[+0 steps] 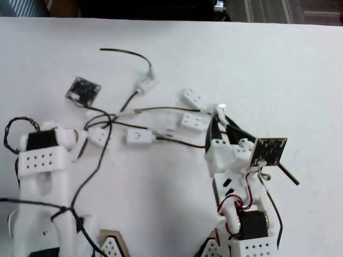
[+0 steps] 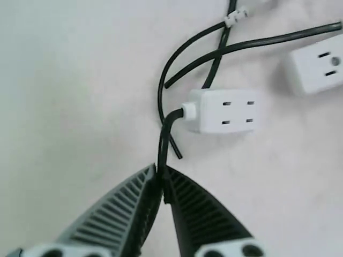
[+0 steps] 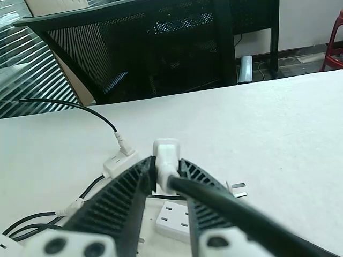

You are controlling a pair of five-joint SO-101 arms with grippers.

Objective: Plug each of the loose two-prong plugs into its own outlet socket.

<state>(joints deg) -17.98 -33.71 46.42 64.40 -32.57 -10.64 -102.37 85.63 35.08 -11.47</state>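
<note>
**Holding a plug on my right, a cord on my left**

Black cords (image 1: 110, 124) tangle across the white table (image 1: 278, 64) between my two arms, crossing one another near its middle. White outlet blocks and plug bodies are scattered among them. A black mesh chair (image 3: 161, 43) stands beyond the far table edge. A small white connector (image 3: 118, 161) with its own thin cord lies farther off on the table.

My right gripper (image 3: 166, 163) is closed on a white two-prong plug (image 3: 165, 149) and holds it clear of the table. The plug's thick black cord runs back over my fingers. A white outlet block (image 3: 174, 214) lies flat on the table beneath my fingertips. What look like bare metal prongs (image 3: 236, 187) sit just beside it.

My left gripper (image 2: 161, 174) is pinched shut on a black cord (image 2: 162, 142). I grip it near where it enters a white two-socket block (image 2: 222, 111). That block lies just past my fingertips, slots facing up. A second outlet (image 2: 316, 67) lies near it, farther out, with two crossing cords between them.
</note>
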